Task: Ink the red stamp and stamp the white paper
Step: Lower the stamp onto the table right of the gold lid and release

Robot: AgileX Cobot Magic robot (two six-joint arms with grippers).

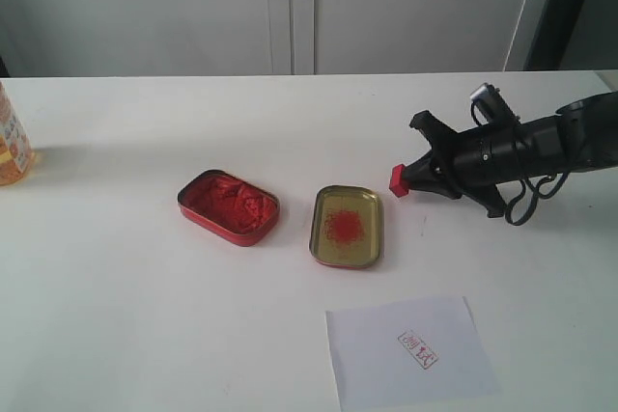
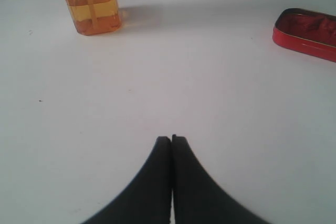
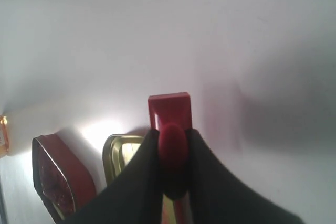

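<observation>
Your right fingers (image 1: 417, 177) were clamped on the narrow handle of the red stamp (image 1: 397, 180). They held it seemingly just clear of the desk (image 1: 145, 325), with the arm lying low and the square face turned sideways toward the gold lid (image 1: 365, 251). The stamp was near that lid's far right corner in the exterior view and not touching it. The white paper (image 1: 377, 373) lay flat at the near edge, well apart from the stamp. It carried a small red square print (image 1: 418, 348) near its middle, crisp enough to show marks inside a frame. From that I judged the main work done: the lid showed a red smear of the sort a dabbed stamp would leave, the red tin (image 1: 220, 229) of paste sat open beside it, and the paper bore its mark. What seemed left for you was small: set the stamp down on bare desk, away from the paper so the inked face would not smudge it, and let go. If a second print was wanted, the stamp was close enough to the lid for another dab. Your left fingers (image 2: 169, 146) were pressed together, holding nothing, low over bare desk. An orange bottle (image 2: 90, 3) and the red tin lay ahead of them, and they took no part.
</observation>
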